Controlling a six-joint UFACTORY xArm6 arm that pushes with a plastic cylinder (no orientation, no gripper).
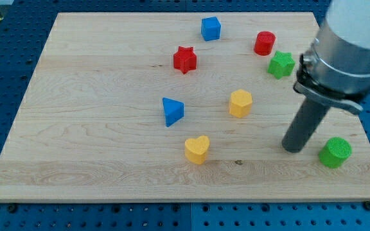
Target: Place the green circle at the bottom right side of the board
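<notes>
The green circle is a short green cylinder near the board's right edge, toward the view's bottom. My tip rests on the board just to the view's left of the green circle, a small gap apart. The dark rod rises from the tip up to the grey arm at the view's upper right. A green star lies higher up on the right, next to the arm body.
The wooden board also bears a blue cube, a red cylinder, a red star, a yellow hexagon, a blue triangle and a yellow heart. A blue pegboard surrounds the board.
</notes>
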